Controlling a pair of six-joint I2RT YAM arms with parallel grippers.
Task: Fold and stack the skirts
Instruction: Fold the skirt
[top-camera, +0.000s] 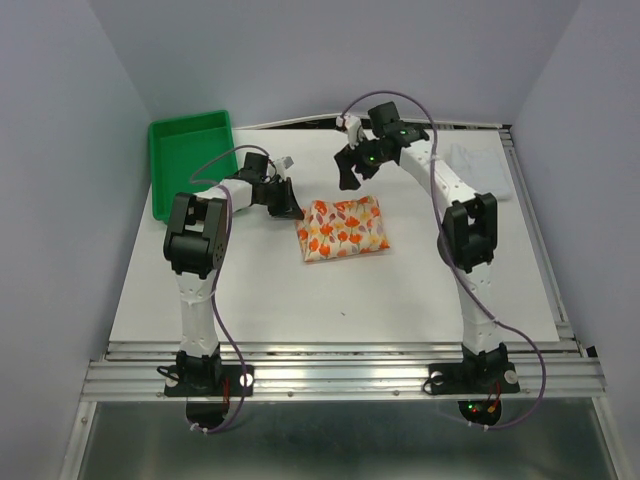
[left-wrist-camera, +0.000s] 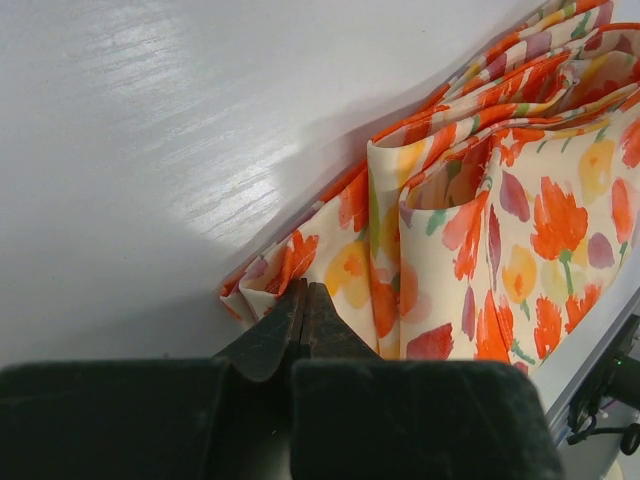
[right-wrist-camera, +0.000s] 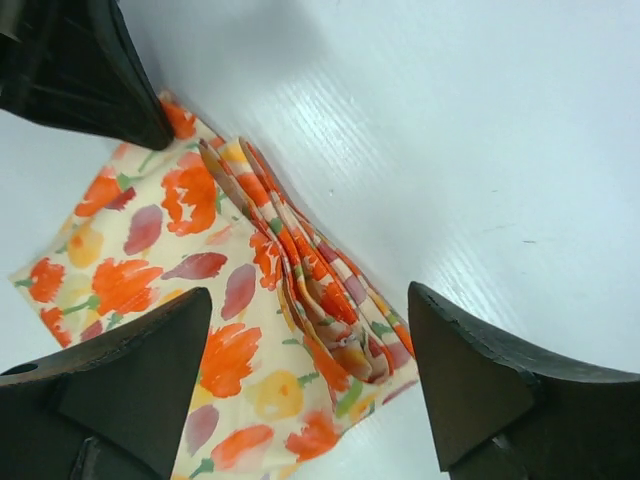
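Fingers (left-wrist-camera: 270, 345) of the left gripper (left-wrist-camera: 305, 300) are pressed together tip to tip, with no cloth visible between them. The tips sit low on the white tabletop (top-camera: 250, 300), touching or just beside the near corner of the cream cloth skirt with the orange, red and yellow floral print (top-camera: 343, 228). The wrist view does not settle whether they touch it. This posture suggests the closed tips serve as a blunt pusher or hold-down at the stacked edges, not as a clamp. The right gripper (right-wrist-camera: 308, 292) hangs above the upper edge of the same skirt with its fingers (right-wrist-camera: 470, 390) spread wide and holding nothing. The pleated fold line falls between them, which reads as a stance ready to descend on that ridge or flatten it. The floral skirt lies at the centre of the overhead frame as a compact, roughly square packet. Several layers fan open along its upper-left side, so the fold appears made but not yet pressed tidy. A pale cloth at the upper right of the overhead frame, well apart from the floral skirt, seems to be the plain white skirt (top-camera: 485, 170); it is too faint to judge its fold. Stacking is therefore probably not yet done. A green plastic tray (top-camera: 175, 150) stands at the upper left, beyond the left arm.
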